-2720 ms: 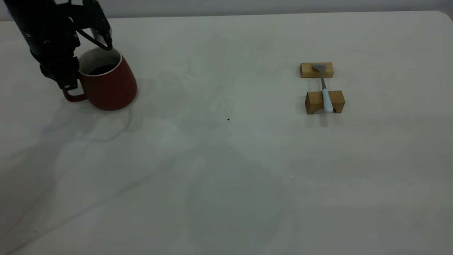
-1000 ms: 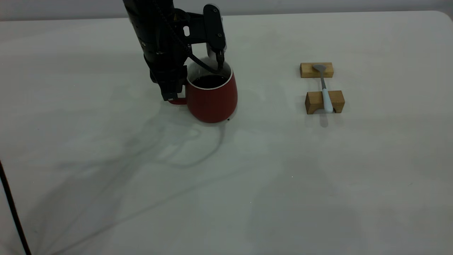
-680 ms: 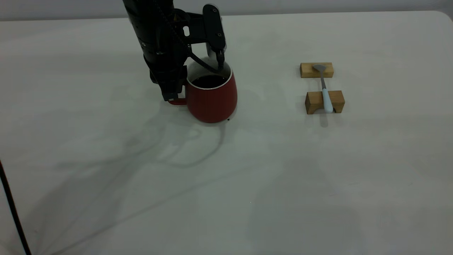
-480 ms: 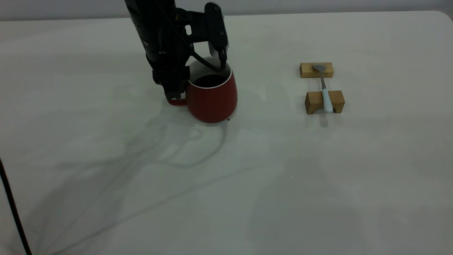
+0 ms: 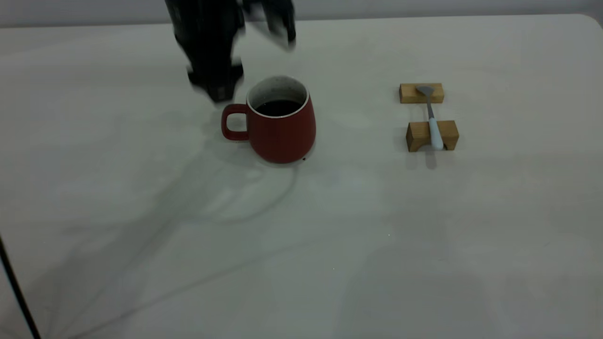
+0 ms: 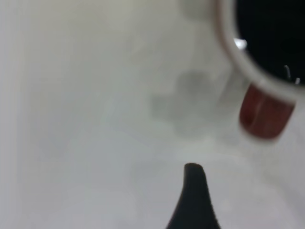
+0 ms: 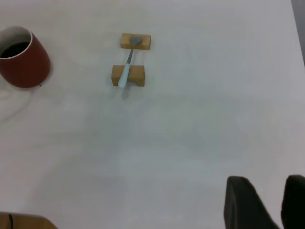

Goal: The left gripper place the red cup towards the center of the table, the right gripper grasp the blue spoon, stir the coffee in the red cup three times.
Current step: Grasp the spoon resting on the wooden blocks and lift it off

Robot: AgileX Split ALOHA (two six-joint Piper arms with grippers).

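The left pincer [image 5: 254,52] hung released at eleven o'clock of the red cup [image 5: 281,122] standing mid-worktop [image 5: 301,245], while the right pincer [image 7: 281,205], fingers parted, waited far from the light, stiff blue spoon [image 5: 432,123] bridging two wooden blocks [image 5: 432,135] at three o'clock, best pinched by its pale handle.

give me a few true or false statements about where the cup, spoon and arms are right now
1. The dark red mug with a loop handle stands upright on the off-white table. True.
2. The left end effector grips the mug's handle. False: it is lifted above and behind the mug, touching nothing.
3. The slim spoon with a pale blue handle lies across two tan wooden blocks. True.
4. The mug is empty. False: dark liquid sits inside.
5. The right end effector holds the spoon. False: it is far from the spoon, holding nothing.
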